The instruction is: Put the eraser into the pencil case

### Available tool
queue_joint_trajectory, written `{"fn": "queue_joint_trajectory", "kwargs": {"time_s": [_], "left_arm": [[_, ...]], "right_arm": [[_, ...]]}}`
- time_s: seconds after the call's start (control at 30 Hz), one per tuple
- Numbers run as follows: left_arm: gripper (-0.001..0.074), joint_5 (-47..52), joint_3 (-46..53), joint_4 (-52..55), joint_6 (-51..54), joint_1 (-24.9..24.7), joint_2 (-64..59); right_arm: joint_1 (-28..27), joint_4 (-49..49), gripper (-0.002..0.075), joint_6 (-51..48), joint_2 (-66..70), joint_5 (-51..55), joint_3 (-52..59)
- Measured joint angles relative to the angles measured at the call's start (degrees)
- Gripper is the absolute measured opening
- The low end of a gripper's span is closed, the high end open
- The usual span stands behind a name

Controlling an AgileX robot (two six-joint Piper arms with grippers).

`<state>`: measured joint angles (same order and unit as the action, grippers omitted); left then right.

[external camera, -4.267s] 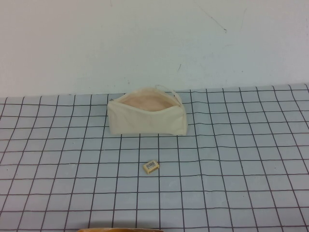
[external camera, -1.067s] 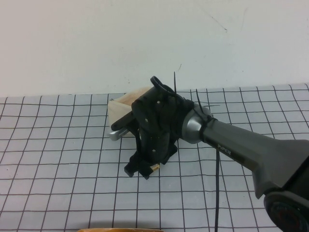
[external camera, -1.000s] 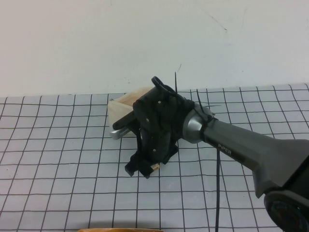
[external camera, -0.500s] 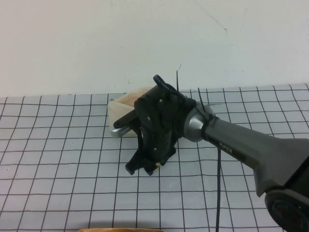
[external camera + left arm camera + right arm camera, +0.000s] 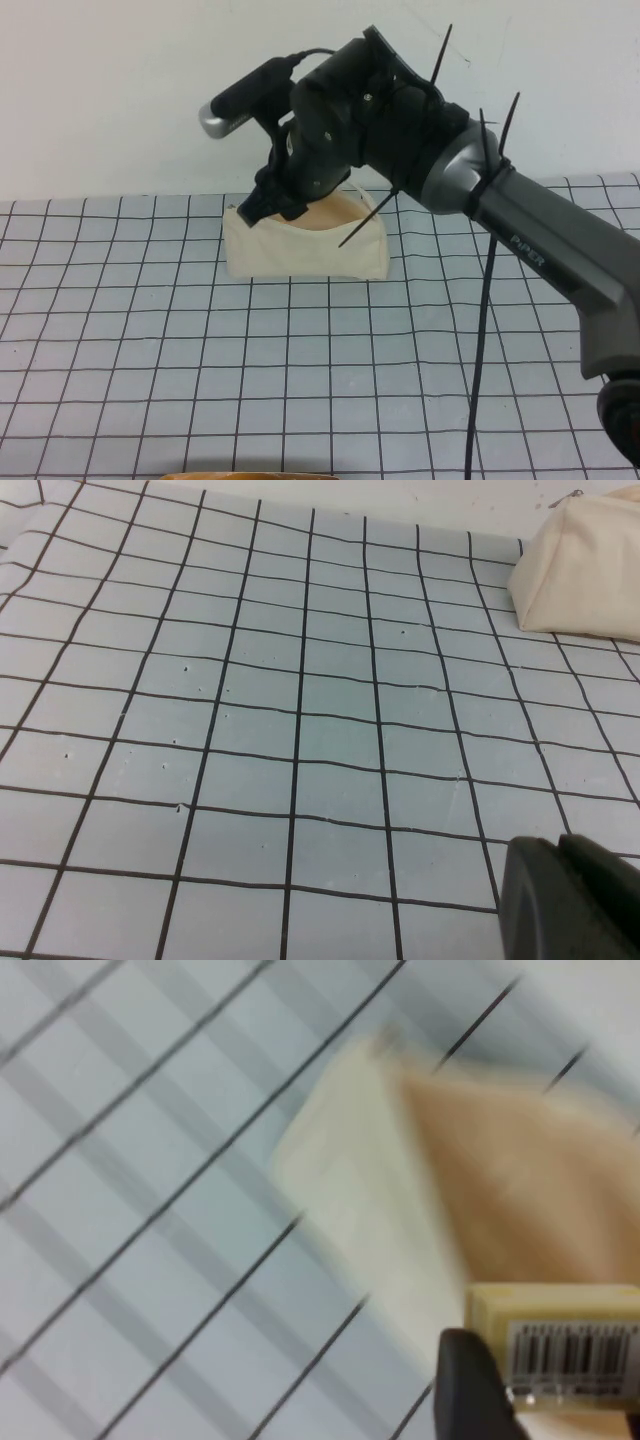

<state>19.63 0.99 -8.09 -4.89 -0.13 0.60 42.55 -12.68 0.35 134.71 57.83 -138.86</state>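
Right gripper [image 5: 540,1385] pinches the light, stiff eraser [image 5: 560,1350] by its sides, pencil case [image 5: 305,245] gaping just below the jaws; left gripper [image 5: 575,900] parked, its jaws unreadable.

Matt cloth pencil case [image 5: 305,250]; paper-labelled eraser [image 5: 560,1345]

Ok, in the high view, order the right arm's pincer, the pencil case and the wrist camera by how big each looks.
Largest: the right pincer, hovering over the case's open mouth, shut on the eraser.
Then: the pencil case, though partly hidden.
Smallest: the wrist camera, a slim barrel.
Both arm parts sit nearer the camera, so those two are unsure. The left pincer is not in this view.
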Motion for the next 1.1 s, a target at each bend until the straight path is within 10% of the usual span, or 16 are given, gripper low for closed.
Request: {"fn": "queue_joint_trajectory", "kwargs": {"time_s": [0.73, 1.1], "left_arm": [[-0.0001, 0.0, 0.0, 0.0, 0.0, 0.0, 0.0], [-0.0001, 0.0, 0.0, 0.0, 0.0, 0.0, 0.0]], "right_arm": [[-4.9, 2.2, 0.0401, 4.0, 0.6, 1.9, -1.8], [-4.8, 7.2, 0.0030, -1.2, -17.3, 9.3, -1.5]]}}
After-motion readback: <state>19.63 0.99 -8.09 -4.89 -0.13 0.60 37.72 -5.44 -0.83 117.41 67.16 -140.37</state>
